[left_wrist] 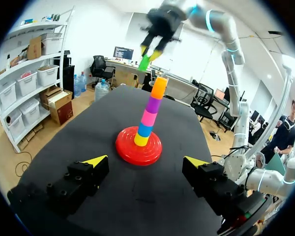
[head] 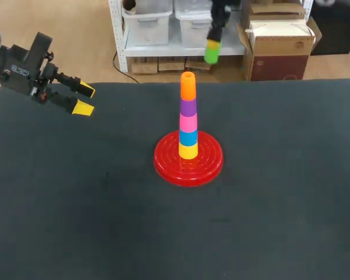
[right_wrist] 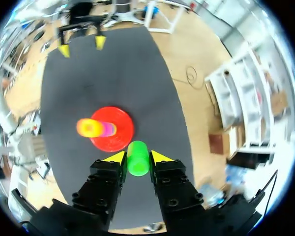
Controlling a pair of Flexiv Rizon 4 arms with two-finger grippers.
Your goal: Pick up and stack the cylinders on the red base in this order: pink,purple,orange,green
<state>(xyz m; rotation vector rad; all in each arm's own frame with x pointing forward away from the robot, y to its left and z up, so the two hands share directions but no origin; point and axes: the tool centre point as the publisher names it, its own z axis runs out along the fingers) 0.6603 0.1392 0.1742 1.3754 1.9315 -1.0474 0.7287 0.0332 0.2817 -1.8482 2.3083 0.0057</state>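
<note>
Nearest us the dark surface (head: 76,221) is bare cloth. Mid-surface sits the red base (head: 163,164), carrying a straight upright stack: yellow cylinder (head: 188,151) at the bottom, then blue cylinder (head: 188,137), pink cylinder (head: 188,123), purple cylinder (head: 188,107), and orange cylinder (head: 188,86) on top, each touching the next. Farther back on our left side, the left gripper (head: 84,98) hangs over the surface's far left corner, fingers spread and holding nothing, well apart from the base. Farthest out and high in the air, the right gripper (right_wrist: 137,157) is clamped on the green cylinder (right_wrist: 137,166), one finger on each side of its wall. From the wrist view it sits beside the base, not yet lined up over the orange top. We judge only green is left to place. It looks like light, stiff, hollow plastic with a smooth and probably slippery wall, so a side grip around the middle seems right and leaves the bottom free to seat on the orange piece. The stack is tall and narrow, so we'd expect an off-center push to knock or tilt it. The descent needs to be centered and gentle.
</note>
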